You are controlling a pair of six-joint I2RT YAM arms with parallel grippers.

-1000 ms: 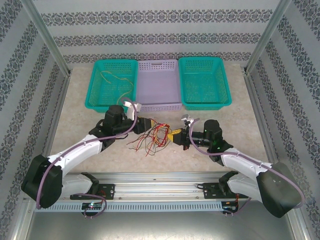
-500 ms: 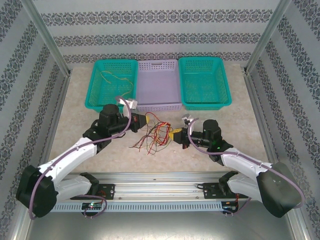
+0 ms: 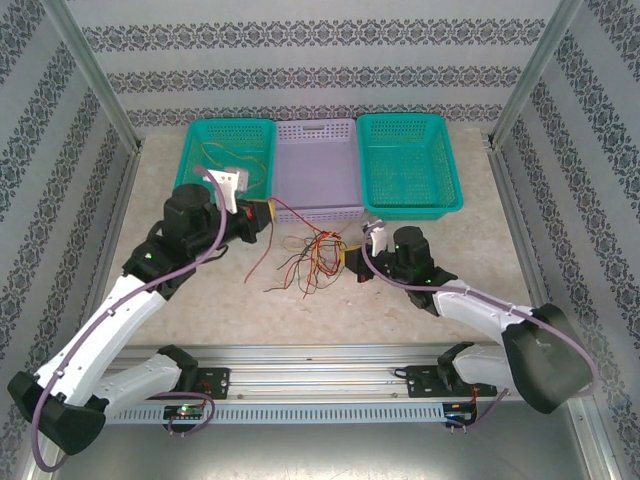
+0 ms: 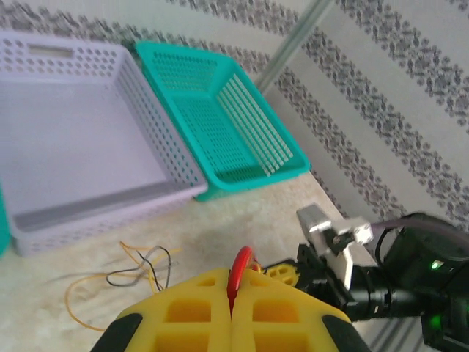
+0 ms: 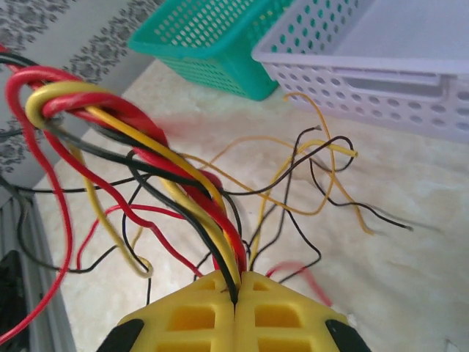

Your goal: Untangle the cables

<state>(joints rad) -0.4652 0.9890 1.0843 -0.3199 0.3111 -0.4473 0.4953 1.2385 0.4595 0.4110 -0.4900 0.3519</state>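
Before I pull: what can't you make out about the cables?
- Top external: which strands of the cables cross; too thin.
- Left wrist: where the red cable leads, hidden behind the left gripper.
- Right wrist: cable ends cut off at left edge; right gripper hides how many are clamped.

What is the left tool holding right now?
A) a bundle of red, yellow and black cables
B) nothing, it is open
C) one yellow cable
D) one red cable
D: in the left wrist view the left tool is shut on a red cable that loops up out of its tips.
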